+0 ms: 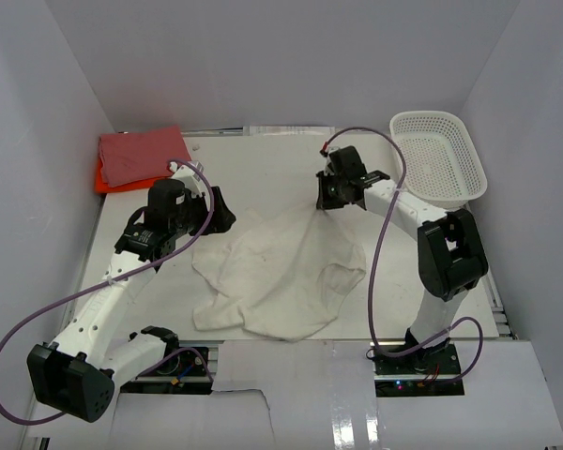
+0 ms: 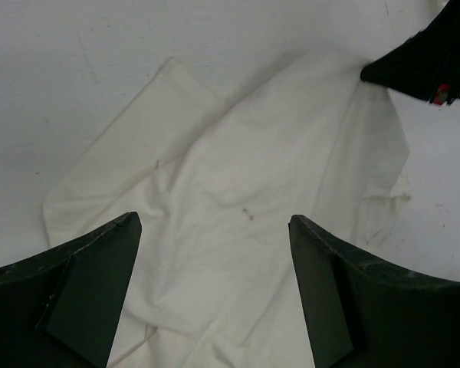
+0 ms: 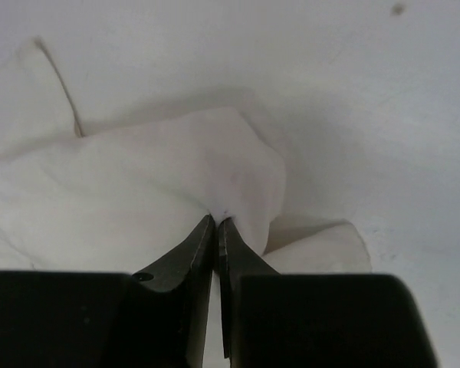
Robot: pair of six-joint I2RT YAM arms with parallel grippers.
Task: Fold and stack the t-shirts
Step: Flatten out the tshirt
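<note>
On the white worktop [image 1: 263,169] a rumpled cream t-shirt [image 1: 281,272] is spread at the centre, its long axis laid from 8 to 2 o'clock in the top view, and a white mesh basket [image 1: 469,159] is seen at 2 o'clock. At 10 o'clock a folded pink-red t-shirt [image 1: 141,152] is stacked on an orange t-shirt [image 1: 101,178]. The right jaws are pinched shut on the cream t-shirt's 1 o'clock corner, while the left jaws are held wide apart near its 10 o'clock edge, nothing gripped.

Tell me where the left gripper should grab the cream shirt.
Pinch the cream shirt at its far left edge, coming down from above. It lies flat and rumpled, the right gripper pinches its far right corner, and the open left gripper hangs over the left side.
</note>
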